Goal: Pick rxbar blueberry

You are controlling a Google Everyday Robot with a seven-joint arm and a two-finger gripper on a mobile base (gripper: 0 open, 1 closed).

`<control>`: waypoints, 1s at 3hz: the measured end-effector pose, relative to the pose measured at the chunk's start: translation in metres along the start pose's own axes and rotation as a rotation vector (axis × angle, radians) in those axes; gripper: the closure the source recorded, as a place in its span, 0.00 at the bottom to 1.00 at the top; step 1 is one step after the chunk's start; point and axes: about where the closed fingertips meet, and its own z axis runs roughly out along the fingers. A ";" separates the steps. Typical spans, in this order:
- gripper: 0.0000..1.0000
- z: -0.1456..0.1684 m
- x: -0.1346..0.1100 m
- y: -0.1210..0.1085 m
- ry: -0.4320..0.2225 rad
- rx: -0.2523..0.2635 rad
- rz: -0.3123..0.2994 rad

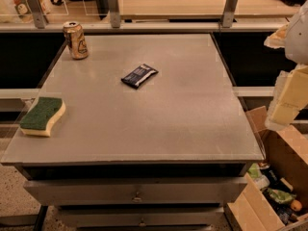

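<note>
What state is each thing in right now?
rxbar blueberry: lying flat on the table, not grasped.
can: upright, far left corner.
sponge: flat, green side up, left edge.
drawers: shut.
cardboard box: open.
gripper: beside the table's right edge, clear of the bar.

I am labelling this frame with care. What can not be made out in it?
Camera view:
- Small flat navy rxbar blueberry: its pale print is too small to read.
- Gold drink can: label too small to read.
- Pale gripper, right of the grey metal table: cut off by the right edge.
- Brown cardboard box, lower right: contents partly cut off by the edge.
</note>
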 end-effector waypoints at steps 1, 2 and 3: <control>0.00 -0.001 -0.001 -0.001 0.000 0.002 -0.002; 0.00 0.018 -0.012 -0.008 0.052 -0.053 -0.076; 0.00 0.053 -0.032 -0.025 0.122 -0.137 -0.222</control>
